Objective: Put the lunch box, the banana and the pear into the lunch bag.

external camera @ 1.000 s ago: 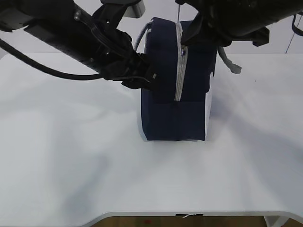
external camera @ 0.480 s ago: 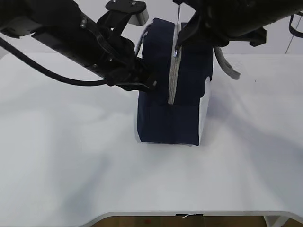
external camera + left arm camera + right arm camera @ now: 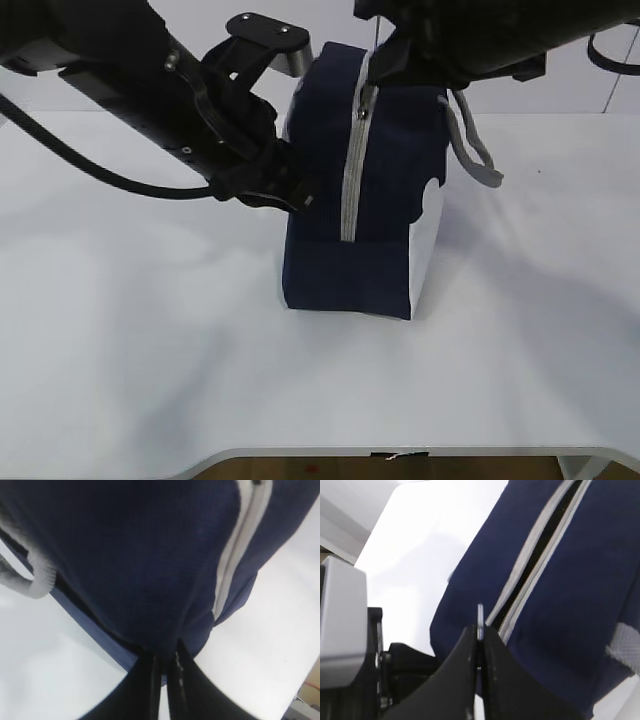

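Right pincer [image 3: 479, 645], pressed together on the zipper's ring pull [image 3: 480, 616], has drawn the zipper [image 3: 352, 170] partly open along the lunch bag [image 3: 385, 180]. Left pincer [image 3: 163, 666] has just closed from half-spread, pinching the bag's navy side fabric; the bag now leans and has slid leftward on the table [image 3: 150, 350]. Judged: bag being braced for opening. Lunch box, banana, pear unseen.
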Tool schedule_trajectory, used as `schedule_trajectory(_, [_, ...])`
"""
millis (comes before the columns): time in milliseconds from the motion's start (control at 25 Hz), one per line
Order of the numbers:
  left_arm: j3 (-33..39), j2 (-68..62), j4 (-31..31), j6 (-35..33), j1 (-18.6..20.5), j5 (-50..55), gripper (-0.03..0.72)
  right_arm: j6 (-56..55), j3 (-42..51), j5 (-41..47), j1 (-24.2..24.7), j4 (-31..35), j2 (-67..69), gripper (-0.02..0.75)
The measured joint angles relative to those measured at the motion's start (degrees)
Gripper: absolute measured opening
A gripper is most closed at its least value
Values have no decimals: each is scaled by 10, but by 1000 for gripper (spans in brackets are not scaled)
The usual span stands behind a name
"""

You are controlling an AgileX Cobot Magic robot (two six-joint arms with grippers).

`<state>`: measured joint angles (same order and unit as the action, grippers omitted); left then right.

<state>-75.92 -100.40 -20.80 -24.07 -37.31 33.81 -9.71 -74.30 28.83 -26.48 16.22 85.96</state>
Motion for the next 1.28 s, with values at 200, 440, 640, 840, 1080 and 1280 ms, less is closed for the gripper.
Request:
schedule_trajectory(200, [0, 0, 12, 0, 0, 12, -5, 18, 0, -37, 0, -17, 10, 6])
schedule_trajectory(440, [0, 0, 22, 0, 0, 23, -6, 21, -19, -42, 0, -52, 35, 6])
schedule_trajectory(640, [0, 3, 34, 0, 0, 34, -6, 21, -57, -43, 0, -101, 62, 6])
schedule_trajectory(840, [0, 21, 43, 0, 0, 46, -6, 21, -96, -41, 0, -147, 80, 6])
schedule_trajectory(1080, [0, 38, 63, 0, 0, 80, -6, 22, -120, -41, 1, -184, 91, 6])
schedule_trajectory(1280, [0, 39, 70, 0, 0, 92, -6, 22, -124, -41, 2, -223, 95, 6])
